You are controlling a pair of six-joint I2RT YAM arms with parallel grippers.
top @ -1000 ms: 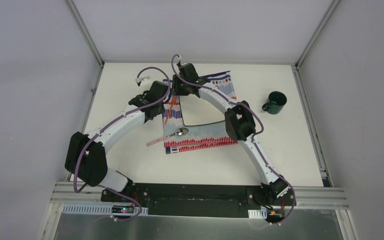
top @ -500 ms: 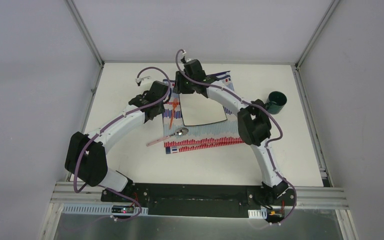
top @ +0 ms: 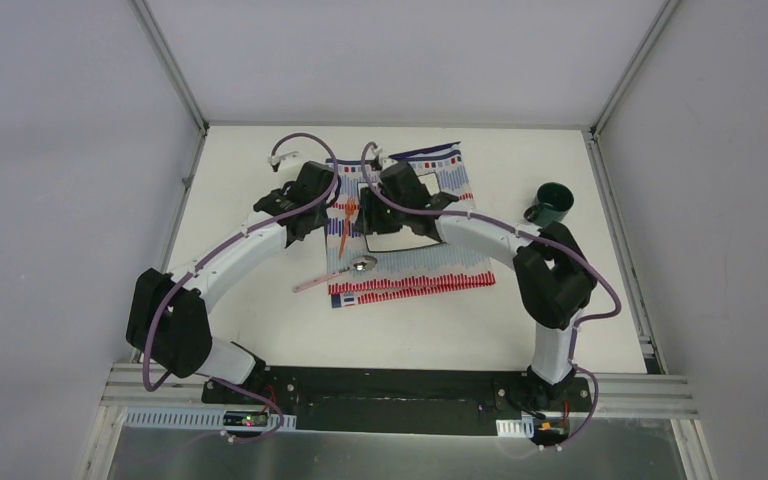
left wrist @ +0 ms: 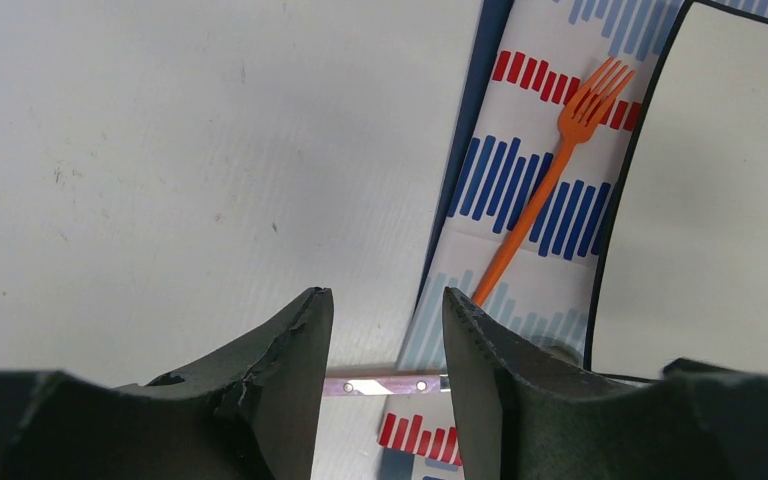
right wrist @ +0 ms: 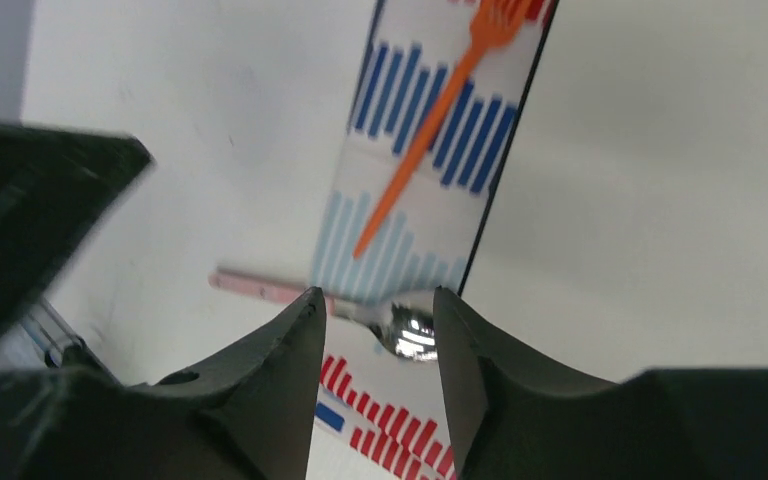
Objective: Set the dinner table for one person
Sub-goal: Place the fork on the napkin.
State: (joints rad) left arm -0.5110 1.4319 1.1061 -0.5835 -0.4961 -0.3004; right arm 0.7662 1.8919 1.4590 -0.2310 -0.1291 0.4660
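The desk (top: pixel 440 330) lies under both hands and carries everything. The left hand (left wrist: pixel 385 300) hovers above it at the left edge of the striped cloth (top: pixel 410 283), fingers parted and nothing between them. In its wrist view we see bare desk to the left and the cloth to the right.

The right hand (right wrist: pixel 372 295) hangs over the left part of the white square plate (left wrist: pixel 720 200), also spread and gripping nothing.

An orange fork (left wrist: pixel 535 192) lies on the cloth just left of the plate, tines toward the far side. A spoon (top: pixel 362 264) with a pink handle lies at the near left of the cloth, its bowl on the cloth and the handle reaching out onto the desk. A green mug (top: pixel 552 203) stands on the desk well to the right of the cloth.

Against a second ago, the right hand has pulled back from the cloth's far edge to above the plate, and its elbow has swung out to the right. The mug, its handle covered by that elbow midway, is in full view again. The left arm has barely moved. Spoon and cloth are where they were, but the fork has shifted a little and turned.
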